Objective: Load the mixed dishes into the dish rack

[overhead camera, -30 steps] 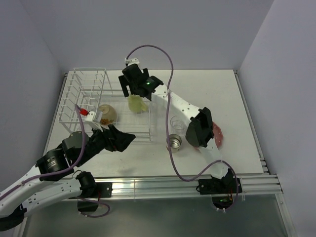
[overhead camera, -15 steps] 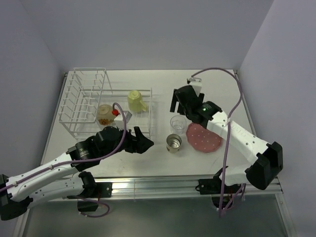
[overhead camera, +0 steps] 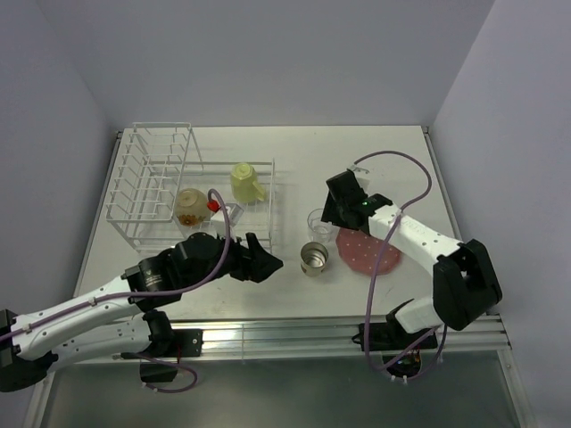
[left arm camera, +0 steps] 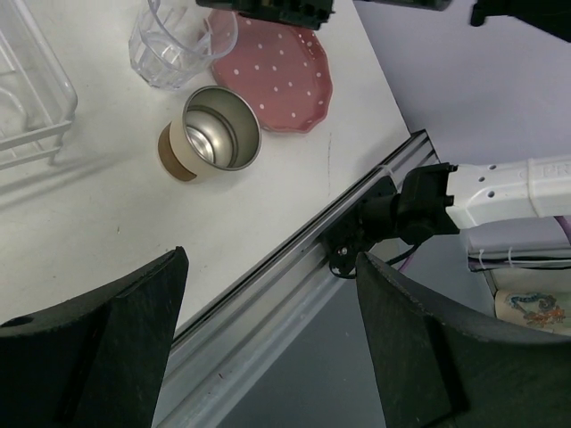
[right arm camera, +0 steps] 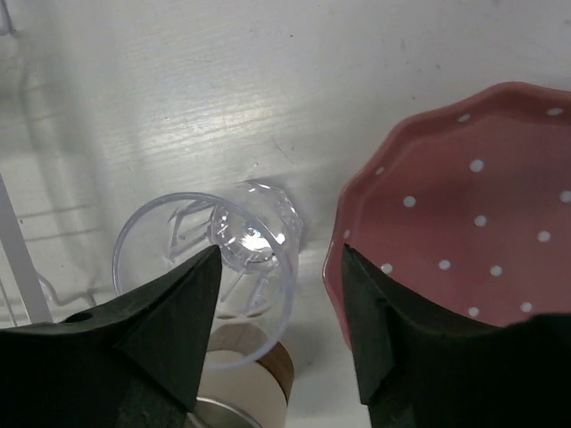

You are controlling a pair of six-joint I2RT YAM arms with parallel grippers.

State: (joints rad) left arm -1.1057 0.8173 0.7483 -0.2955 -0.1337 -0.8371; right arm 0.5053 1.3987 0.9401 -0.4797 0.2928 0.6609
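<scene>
The white dish rack stands at the back left. In its low basket sit the cream bowl and the yellow-green mug. On the table stand the glass tumbler, the steel cup and the pink dotted plate. My right gripper is open above the tumbler: one finger is over its mouth, the other over the edge of the plate. My left gripper is open and empty, just left of the steel cup.
The table's front rail runs below my left gripper. The rack's right wall is close to the tumbler's left. Bare table lies behind the plate, toward the right wall.
My right arm has swung from the mug in the rack over to the tumbler, and its jaws have narrowed. My left arm has moved right from the bowl toward the steel cup.
</scene>
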